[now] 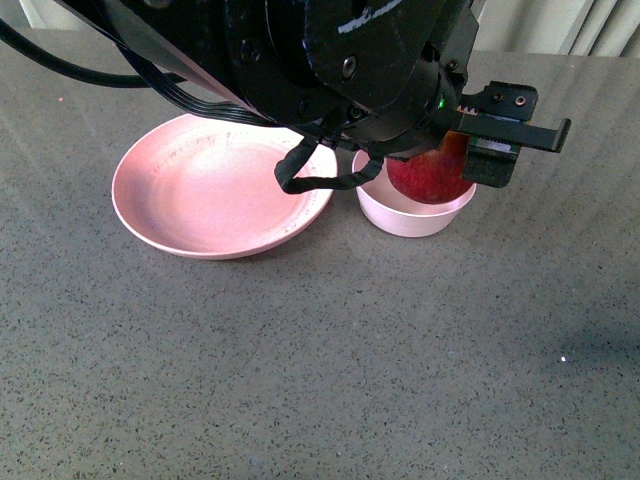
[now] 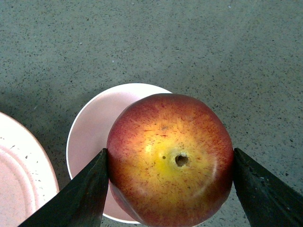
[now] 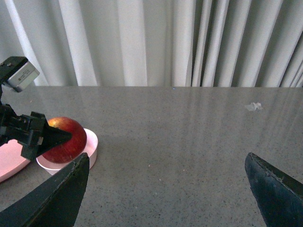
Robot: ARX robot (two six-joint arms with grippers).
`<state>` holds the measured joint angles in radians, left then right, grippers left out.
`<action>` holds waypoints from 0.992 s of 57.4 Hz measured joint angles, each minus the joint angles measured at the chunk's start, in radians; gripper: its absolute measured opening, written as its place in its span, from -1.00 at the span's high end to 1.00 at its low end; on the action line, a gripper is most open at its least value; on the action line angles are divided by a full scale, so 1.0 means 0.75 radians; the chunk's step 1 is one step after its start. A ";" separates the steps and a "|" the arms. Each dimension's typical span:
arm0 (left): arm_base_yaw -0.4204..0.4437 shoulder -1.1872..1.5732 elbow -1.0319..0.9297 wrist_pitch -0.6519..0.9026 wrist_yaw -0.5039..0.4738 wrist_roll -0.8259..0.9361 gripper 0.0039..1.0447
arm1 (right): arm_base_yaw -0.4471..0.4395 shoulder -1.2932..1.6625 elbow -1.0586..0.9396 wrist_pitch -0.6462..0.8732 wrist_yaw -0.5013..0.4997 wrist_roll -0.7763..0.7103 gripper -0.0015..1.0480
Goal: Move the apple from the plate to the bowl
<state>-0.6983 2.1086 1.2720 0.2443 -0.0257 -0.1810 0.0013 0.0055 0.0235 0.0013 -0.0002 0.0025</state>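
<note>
Left claw (image 2: 170,151) grips apple (image 1: 430,178), underside within bowl (image 1: 405,218) beside plate (image 1: 200,190); right claw (image 3: 166,158) wide.

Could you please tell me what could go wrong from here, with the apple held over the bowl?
1. The left gripper clamps the apple over the bowl, but in the left wrist view the apple hides one side of the rim; if off-centre, it may strike the rim on release and roll out.
2. The bowl is clearly wider than the apple, but the fingers could catch the rim when opening and shove the bowl against the plate.
</note>
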 joint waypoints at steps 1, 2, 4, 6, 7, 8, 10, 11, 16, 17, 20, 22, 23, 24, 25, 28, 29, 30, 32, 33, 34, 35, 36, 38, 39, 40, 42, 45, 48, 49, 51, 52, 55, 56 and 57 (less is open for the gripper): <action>0.000 0.004 0.003 -0.002 -0.001 -0.001 -0.26 | 0.000 0.000 -0.001 0.000 0.000 0.000 -0.83; 0.000 0.007 0.005 -0.003 -0.001 -0.001 -0.26 | 0.000 0.000 0.000 0.000 0.001 0.000 -0.83; 0.001 0.015 0.012 -0.004 -0.006 -0.001 -0.26 | 0.000 0.000 0.000 0.000 0.000 0.000 -0.83; 0.002 0.025 0.019 -0.004 -0.006 -0.002 -0.26 | 0.000 0.000 0.000 0.000 0.000 0.000 -0.83; 0.003 0.027 0.021 -0.004 -0.006 -0.002 -0.26 | 0.000 0.000 -0.001 0.000 0.000 0.001 -0.83; 0.002 0.030 0.023 -0.004 -0.006 -0.003 -0.26 | 0.000 0.000 0.000 0.000 0.000 0.000 -0.83; 0.003 0.038 0.029 -0.005 -0.005 -0.007 -0.26 | 0.000 0.000 0.000 0.000 0.000 0.000 -0.83; 0.003 0.041 0.031 -0.006 -0.005 -0.007 -0.26 | 0.000 0.000 0.000 0.000 0.000 0.000 -0.83; 0.006 0.058 0.039 -0.007 -0.004 -0.017 -0.27 | 0.000 0.000 0.000 0.000 0.000 0.000 -0.83; 0.007 0.064 0.041 -0.007 -0.004 -0.025 -0.33 | 0.000 0.000 -0.001 0.000 0.000 0.000 -0.83; 0.009 0.072 0.042 -0.008 -0.003 -0.029 -0.48 | 0.000 0.000 -0.001 0.000 0.001 0.000 -0.83; 0.010 0.076 0.042 -0.008 -0.002 -0.032 -0.58 | 0.000 0.000 0.000 0.000 0.000 0.000 -0.83; 0.011 0.077 0.042 -0.008 -0.001 -0.036 -0.65 | 0.000 0.000 0.000 0.000 0.000 0.000 -0.83; 0.013 0.077 0.043 -0.008 -0.001 -0.037 -0.72 | 0.000 0.000 -0.001 0.000 0.000 0.000 -0.83; 0.014 0.077 0.043 -0.008 -0.001 -0.039 -0.78 | 0.000 0.000 -0.001 0.000 0.000 0.001 -0.83; 0.017 0.077 0.045 -0.005 -0.002 -0.042 -0.87 | 0.000 0.000 -0.001 0.000 0.000 0.000 -0.83; 0.019 0.077 0.046 -0.001 -0.003 -0.046 -0.86 | 0.000 0.000 0.000 0.000 0.000 0.001 -0.83; 0.020 0.077 0.046 0.003 -0.004 -0.050 -0.84 | 0.000 0.000 -0.001 0.000 0.000 0.000 -0.83; 0.023 0.077 0.046 0.008 -0.005 -0.058 -0.82 | 0.000 0.000 0.000 0.000 0.000 0.000 -0.83; 0.023 0.077 0.046 0.009 -0.005 -0.060 -0.82 | 0.000 0.000 0.000 0.000 0.000 0.000 -0.83; 0.024 0.077 0.046 0.010 -0.005 -0.062 -0.83 | 0.000 0.000 0.000 0.000 0.000 0.000 -0.83; 0.025 0.077 0.046 0.013 -0.005 -0.066 -0.83 | 0.000 0.000 0.000 0.000 0.000 0.000 -0.83; 0.026 0.077 0.046 0.014 -0.005 -0.069 -0.84 | 0.000 0.000 -0.001 0.000 0.000 0.000 -0.83; 0.027 0.075 0.046 0.019 -0.005 -0.074 -0.84 | 0.000 0.000 -0.001 0.000 0.000 0.000 -0.83; 0.028 0.074 0.045 0.022 -0.005 -0.078 -0.84 | 0.000 0.000 0.000 0.000 0.000 0.000 -0.83; 0.028 0.072 0.044 0.024 -0.005 -0.080 -0.84 | 0.000 0.000 0.000 0.000 0.000 0.000 -0.83; 0.031 0.064 0.038 0.033 -0.005 -0.086 -0.84 | 0.000 0.000 0.000 0.000 0.000 0.000 -0.83; 0.034 0.042 0.021 0.048 -0.005 -0.096 -0.84 | 0.000 0.000 0.000 0.000 0.000 0.000 -0.83; 0.040 0.001 -0.013 0.077 -0.006 -0.100 -0.84 | 0.000 0.000 0.000 0.000 0.001 0.001 -0.83; 0.043 -0.021 -0.030 0.091 -0.006 -0.100 -0.84 | 0.000 0.000 -0.001 0.000 0.000 0.000 -0.83; 0.052 -0.084 -0.077 0.125 -0.006 -0.100 -0.84 | 0.000 0.000 -0.001 0.000 0.000 0.000 -0.83; 0.057 -0.114 -0.099 0.139 -0.005 -0.100 -0.84 | 0.000 0.000 -0.001 0.000 0.000 0.000 -0.83; 0.084 -0.225 -0.182 0.193 0.002 -0.101 -0.84 | 0.000 0.000 -0.001 0.000 0.000 0.000 -0.83; 0.089 -0.243 -0.195 0.201 0.002 -0.101 -0.84 | 0.000 0.000 0.000 0.000 0.000 0.000 -0.83; 0.100 -0.277 -0.222 0.217 0.003 -0.101 -0.84 | 0.000 0.000 0.000 0.000 0.000 0.000 -0.83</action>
<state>-0.6235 1.9007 1.1057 0.4068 -0.0238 -0.2565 0.0013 0.0055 0.0235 0.0013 -0.0002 0.0025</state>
